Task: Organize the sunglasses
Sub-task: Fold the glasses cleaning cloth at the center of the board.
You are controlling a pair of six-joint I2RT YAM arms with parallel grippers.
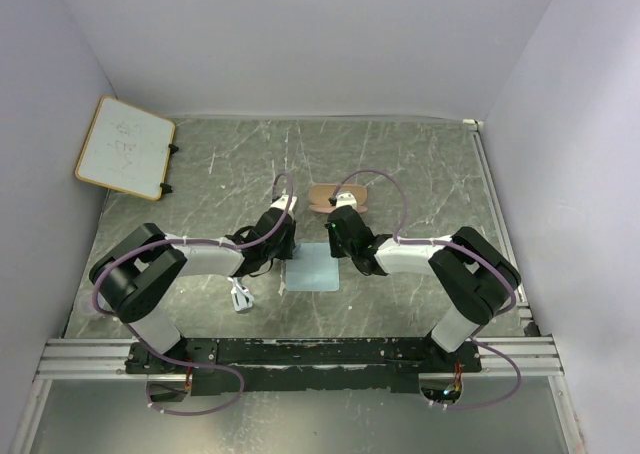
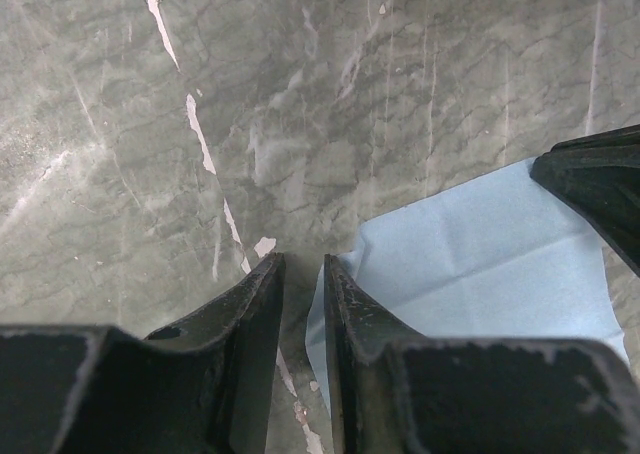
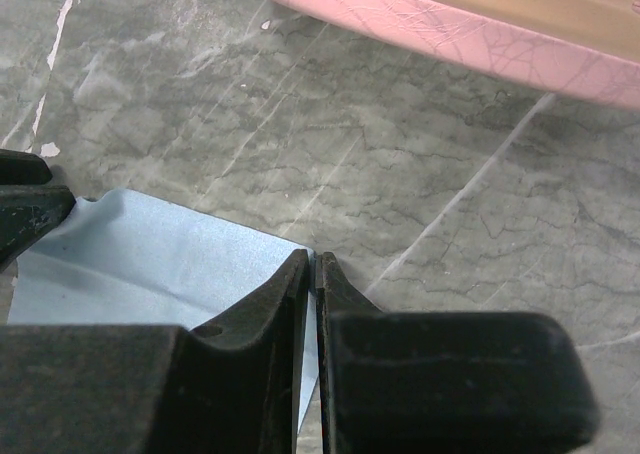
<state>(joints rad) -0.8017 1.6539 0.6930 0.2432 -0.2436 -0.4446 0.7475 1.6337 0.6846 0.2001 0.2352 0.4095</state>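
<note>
My right end effector (image 3: 312,264) pinches a corner of the cloth (image 1: 312,267); my left end effector (image 2: 300,269) stands narrow and empty at another corner. The sunglasses (image 1: 240,297) lie untouched on the desk (image 1: 420,174) by my left arm (image 1: 200,259), outside the case (image 1: 322,194). Most of the job looks undone.

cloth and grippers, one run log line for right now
left gripper: slightly open at cloth far-left corner | right gripper: shut on cloth far-right corner | sunglasses: lying left of cloth, untouched | case: beyond cloth

Plain pale lilac walls (image 1: 300,34) enclose three sides of a grey marble-patterned tabletop (image 1: 430,164). A small whiteboard (image 1: 125,146) lies at the far-left corner.
</note>
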